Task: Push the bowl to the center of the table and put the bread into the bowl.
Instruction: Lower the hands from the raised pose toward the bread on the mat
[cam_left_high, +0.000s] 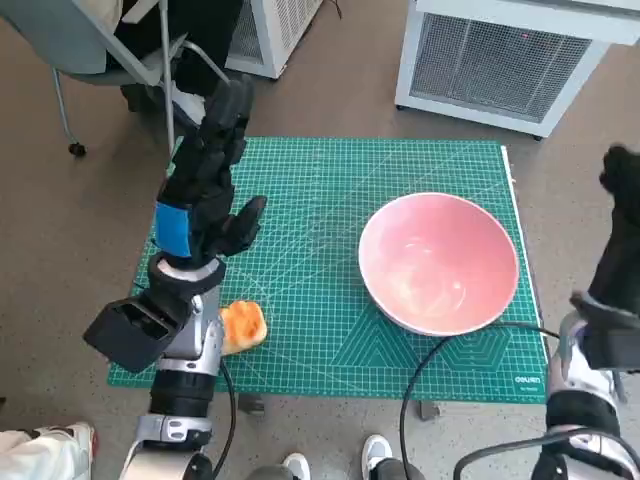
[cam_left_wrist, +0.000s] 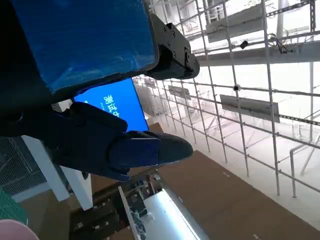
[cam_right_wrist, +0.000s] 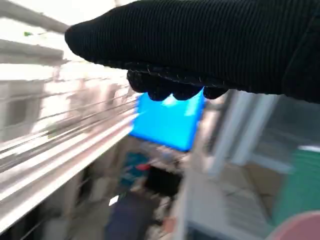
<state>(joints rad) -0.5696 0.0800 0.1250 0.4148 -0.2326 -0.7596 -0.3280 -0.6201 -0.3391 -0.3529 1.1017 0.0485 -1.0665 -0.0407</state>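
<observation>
Partly hidden bread (cam_left_high: 243, 325) behind left forearm, right robot hand (cam_left_high: 622, 178) cut off

Round pink bowl (cam_left_high: 438, 262): glossy, smooth glaze. Green gridded cutting mat (cam_left_high: 310, 180): matt, rubbery. Orange bread piece (cam_left_high: 243, 325): soft, rough crust. Right hand (cam_right_wrist: 210, 47): ribbed black knit cloth.

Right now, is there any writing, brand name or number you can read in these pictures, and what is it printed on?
White brand word in the near right corner of the green cutting mat: too small to read.
White characters on the blue screen in the left wrist view: turned, not legible.
Blue screen in the right wrist view: blurred, no text readable.
</observation>
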